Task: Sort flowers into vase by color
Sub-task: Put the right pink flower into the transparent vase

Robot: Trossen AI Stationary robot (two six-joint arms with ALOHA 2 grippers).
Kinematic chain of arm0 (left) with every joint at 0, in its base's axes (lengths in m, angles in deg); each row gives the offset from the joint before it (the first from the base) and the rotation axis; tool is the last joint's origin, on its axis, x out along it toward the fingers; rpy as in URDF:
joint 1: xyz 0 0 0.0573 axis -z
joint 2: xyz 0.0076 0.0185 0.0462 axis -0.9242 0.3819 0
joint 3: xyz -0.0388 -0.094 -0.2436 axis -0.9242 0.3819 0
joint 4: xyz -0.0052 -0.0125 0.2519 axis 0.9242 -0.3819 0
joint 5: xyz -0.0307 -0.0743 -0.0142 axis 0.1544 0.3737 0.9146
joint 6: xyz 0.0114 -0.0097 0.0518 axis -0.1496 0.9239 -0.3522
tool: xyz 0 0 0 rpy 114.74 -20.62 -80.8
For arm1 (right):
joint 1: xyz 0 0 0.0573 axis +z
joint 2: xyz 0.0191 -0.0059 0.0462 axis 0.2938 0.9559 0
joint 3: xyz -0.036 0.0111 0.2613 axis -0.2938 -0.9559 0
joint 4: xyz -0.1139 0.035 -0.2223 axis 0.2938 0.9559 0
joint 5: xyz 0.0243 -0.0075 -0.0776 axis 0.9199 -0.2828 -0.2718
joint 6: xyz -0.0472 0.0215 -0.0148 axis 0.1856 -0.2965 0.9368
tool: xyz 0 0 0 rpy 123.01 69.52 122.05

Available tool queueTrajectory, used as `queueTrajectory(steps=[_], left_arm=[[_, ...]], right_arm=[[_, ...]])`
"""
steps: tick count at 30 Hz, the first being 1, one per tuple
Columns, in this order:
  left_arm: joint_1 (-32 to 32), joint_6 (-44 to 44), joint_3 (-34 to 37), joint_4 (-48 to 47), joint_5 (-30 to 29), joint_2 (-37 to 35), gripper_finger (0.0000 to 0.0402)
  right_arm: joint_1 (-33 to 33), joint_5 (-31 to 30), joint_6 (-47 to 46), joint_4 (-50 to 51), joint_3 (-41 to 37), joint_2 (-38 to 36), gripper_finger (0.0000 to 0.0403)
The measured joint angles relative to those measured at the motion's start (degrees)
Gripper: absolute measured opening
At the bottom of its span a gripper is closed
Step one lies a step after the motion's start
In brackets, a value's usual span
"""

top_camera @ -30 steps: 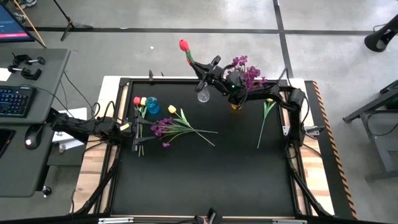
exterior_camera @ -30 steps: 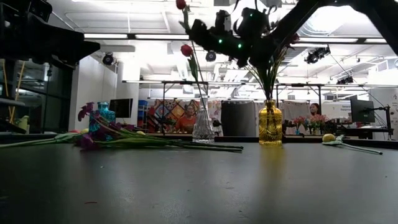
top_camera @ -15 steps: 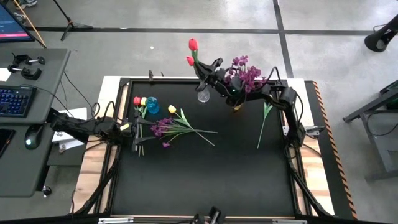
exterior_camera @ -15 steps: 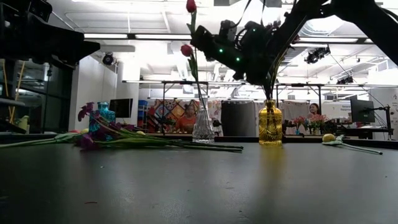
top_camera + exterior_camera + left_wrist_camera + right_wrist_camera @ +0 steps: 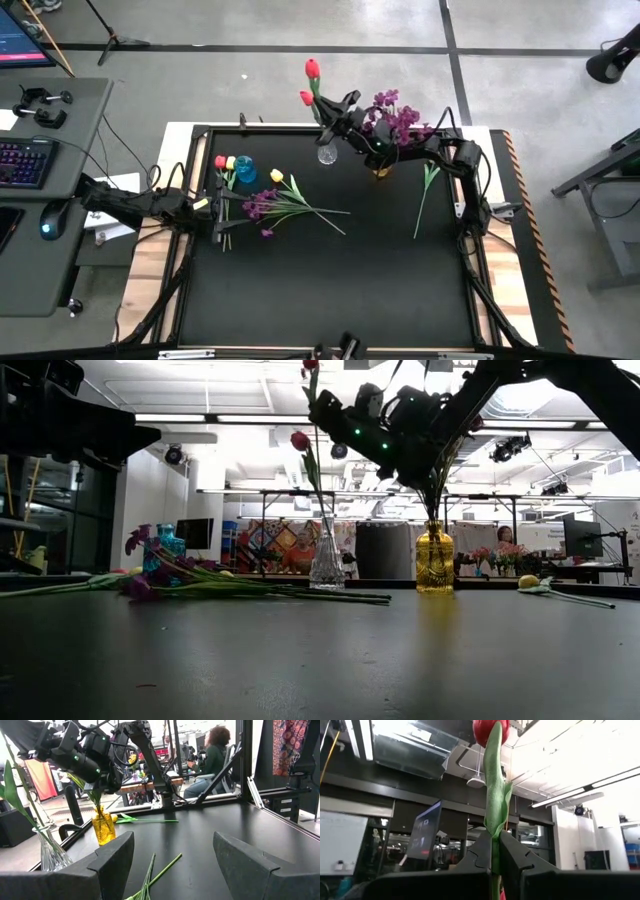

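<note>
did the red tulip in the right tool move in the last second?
Yes. In the high view the held red tulip has shifted right and toward the table's far edge, closing on the clear vase, gripped by the right tool.

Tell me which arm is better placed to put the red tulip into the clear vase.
The right: its gripper grips the red tulip above the clear vase. The left gripper waits open, far away.

The black table point(image 5: 330, 280) carries a clear vase point(image 5: 327, 154); left of it stand a blue vase point(image 5: 245, 172) and loose flowers point(image 5: 285, 205), right an amber vase point(image 5: 434, 558) and a yellow tulip point(image 5: 428, 190).
</note>
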Motion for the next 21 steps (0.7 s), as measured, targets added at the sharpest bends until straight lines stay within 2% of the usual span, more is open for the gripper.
queueTrajectory(steps=[6,17,21], left_arm=[[0.0,0.0,0.0,0.0,0.0,0.0,0.0262],[0.0,0.0,0.0,0.0,0.0,0.0,0.0262],[0.0,0.0,0.0,0.0,0.0,0.0,0.0262]], right_arm=[[-0.2,0.0,0.2,0.8,0.0,0.0,0.0],[-0.4,-0.3,6.9,1.2,0.0,0.0,0.0],[-1.3,-0.4,6.1,0.8,0.0,0.0,0.0]])
